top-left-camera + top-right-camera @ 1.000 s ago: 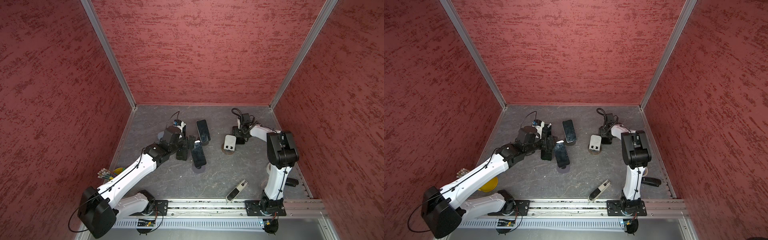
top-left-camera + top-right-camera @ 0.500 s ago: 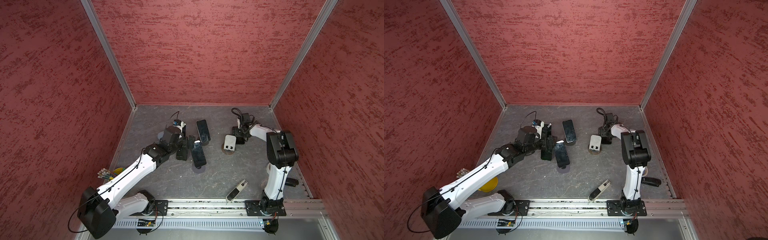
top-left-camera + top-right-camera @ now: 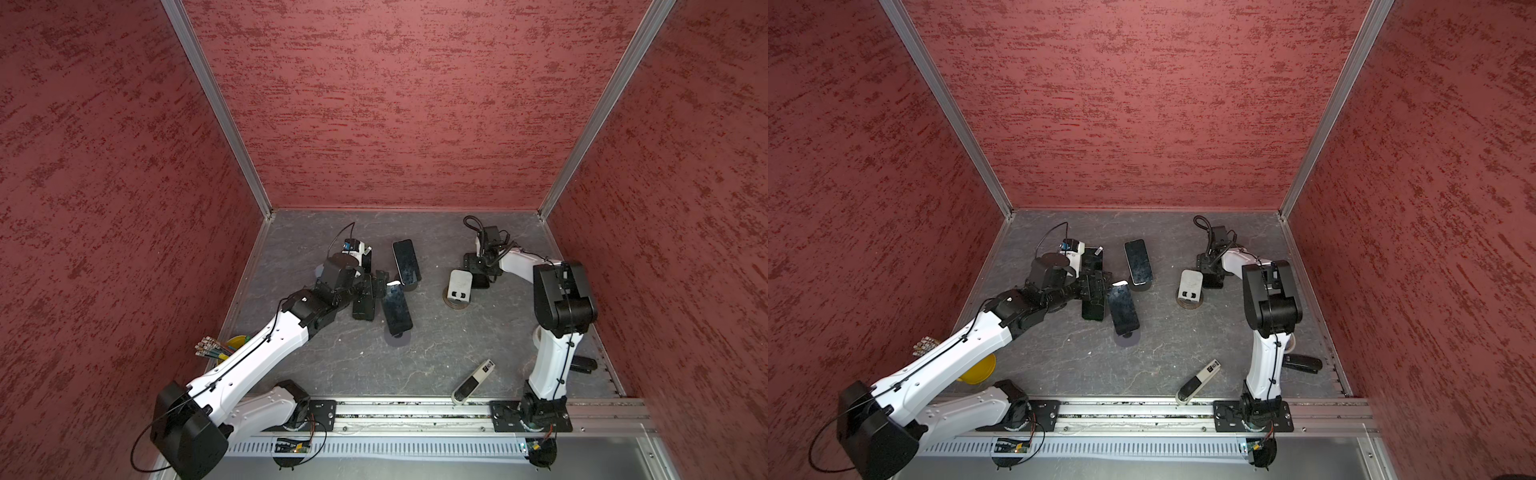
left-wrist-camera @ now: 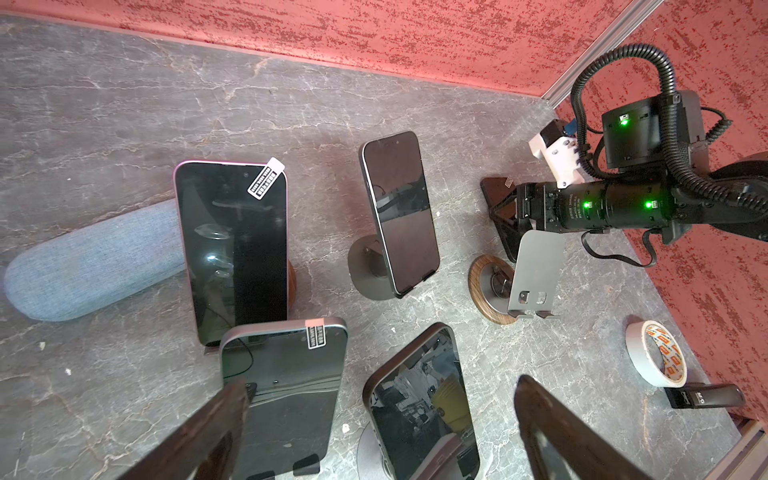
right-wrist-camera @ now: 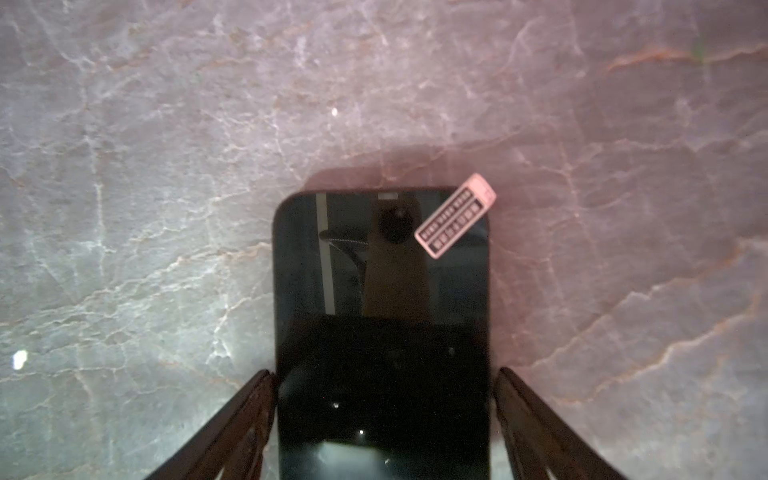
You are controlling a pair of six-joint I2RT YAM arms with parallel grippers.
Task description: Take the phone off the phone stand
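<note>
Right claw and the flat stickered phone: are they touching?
Cannot tell. In the right wrist view the right claw straddles the phone: table shows beside one finger, the other hugs its edge.

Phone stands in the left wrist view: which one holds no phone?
The grey stand on the wooden ring base, beside the right gripper. Its plate is bare; every other stand carries a phone.

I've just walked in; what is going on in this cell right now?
The right gripper sits low over a phone lying flat on the table, jaws just clear of its edges, beside the empty wood-based stand. The left gripper hovers open above four other phones, all still on their stands.
</note>
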